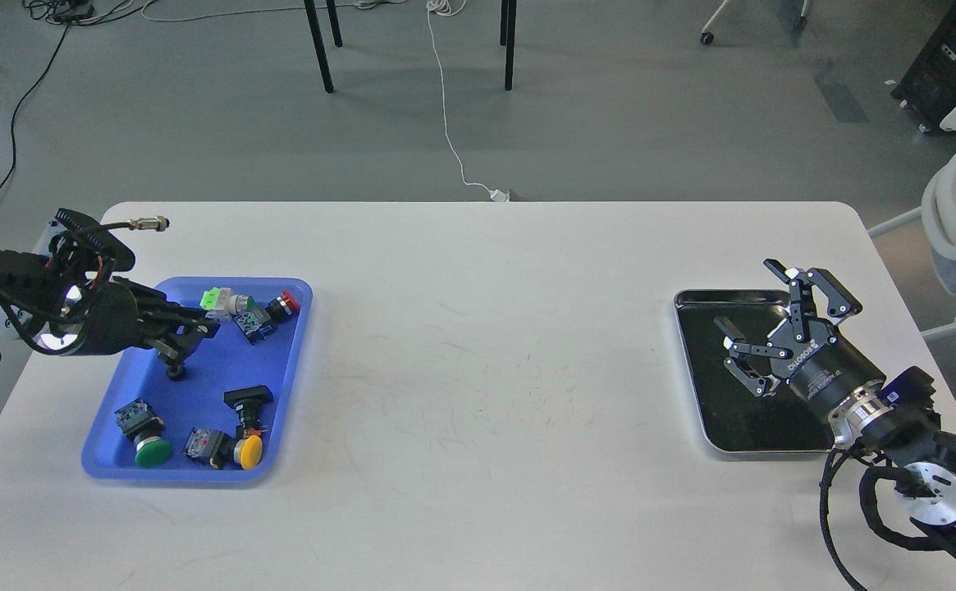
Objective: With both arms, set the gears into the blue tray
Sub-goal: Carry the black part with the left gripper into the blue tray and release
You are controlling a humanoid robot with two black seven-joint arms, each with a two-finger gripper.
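From the head view, my left end effector was over the blue tray, which lay on the left part of the white desk. Its fingers pointed down, and at their tips I saw a small dark round piece, perhaps one of the gears; I could not tell whether the fingers were closed on it. In the tray were also push-button switches with green, yellow and red caps. My right end effector was spread wide, holding nothing, above the steel-rimmed tray on the right part of the desk.
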